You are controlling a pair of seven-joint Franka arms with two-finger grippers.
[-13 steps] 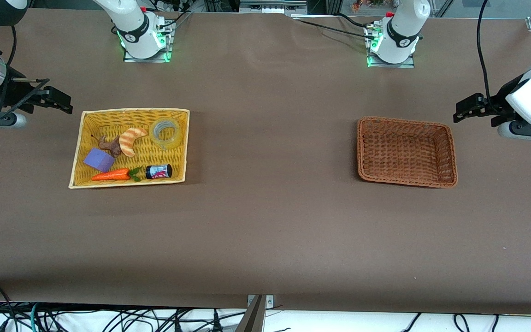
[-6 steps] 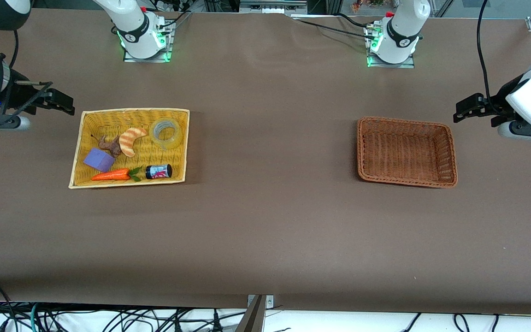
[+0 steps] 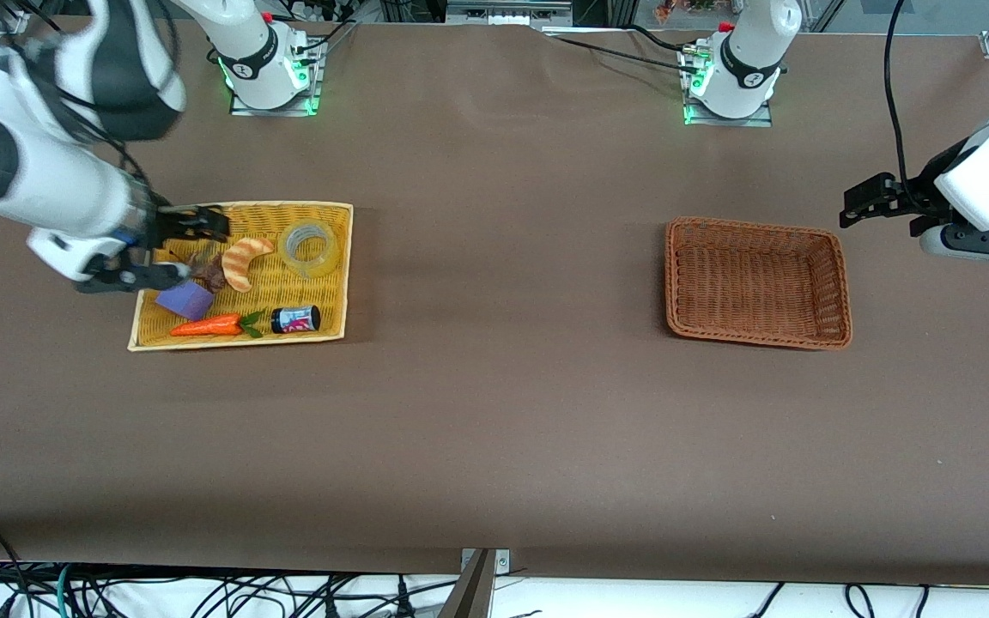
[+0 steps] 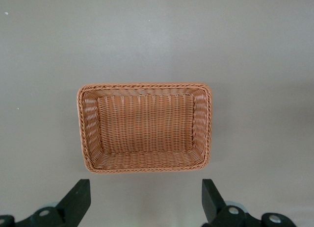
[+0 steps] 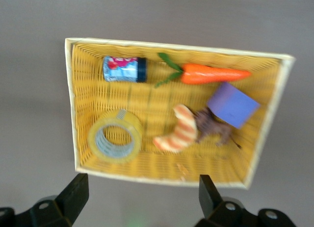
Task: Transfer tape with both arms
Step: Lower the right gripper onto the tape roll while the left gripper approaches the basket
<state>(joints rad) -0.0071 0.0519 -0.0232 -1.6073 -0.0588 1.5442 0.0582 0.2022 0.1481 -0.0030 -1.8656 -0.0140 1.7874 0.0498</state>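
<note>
The tape [image 3: 309, 247], a pale-yellow translucent ring, lies in the yellow basket [image 3: 245, 206], in the corner toward the robots' bases and the table's middle. It also shows in the right wrist view [image 5: 115, 135]. My right gripper [image 3: 190, 247] is open and empty, up in the air over the basket's end away from the tape; its own view shows it wide open [image 5: 142, 197]. My left gripper [image 3: 860, 204] is open and empty, waiting beside the brown basket [image 3: 756, 227] at the left arm's end of the table; its own view shows it wide open [image 4: 144, 200].
The yellow basket also holds a croissant [image 3: 243, 260], a purple block [image 3: 185, 299], a carrot [image 3: 207, 326], a small black can [image 3: 295, 319] and a brown figure [image 3: 209, 273]. The brown basket [image 4: 144, 86] holds nothing. Bare brown table lies between the two baskets.
My right arm has come down from beside the yellow basket to over it. My left gripper has hardly moved. Nothing in the baskets has shifted.
</note>
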